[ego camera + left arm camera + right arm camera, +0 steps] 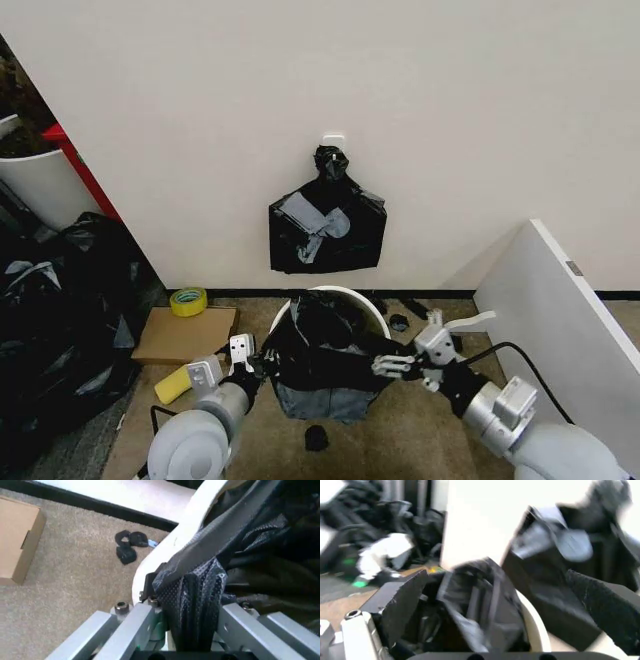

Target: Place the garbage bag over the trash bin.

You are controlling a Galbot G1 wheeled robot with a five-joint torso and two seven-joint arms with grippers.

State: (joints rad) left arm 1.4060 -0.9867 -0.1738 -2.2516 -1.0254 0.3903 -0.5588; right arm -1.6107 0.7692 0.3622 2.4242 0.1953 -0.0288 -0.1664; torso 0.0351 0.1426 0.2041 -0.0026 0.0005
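The garbage bag (325, 360) is partly on the trash bin (352, 295), which stands on the floor by the wall. It covers the near side and spills down the front. The far rim is bare and white, so the job looks about half done. The left pincer (243, 357) is closed tight on a fold of the bag at the rim. The right pincer (392, 364) is spread open at the bag's other side and grips nothing.
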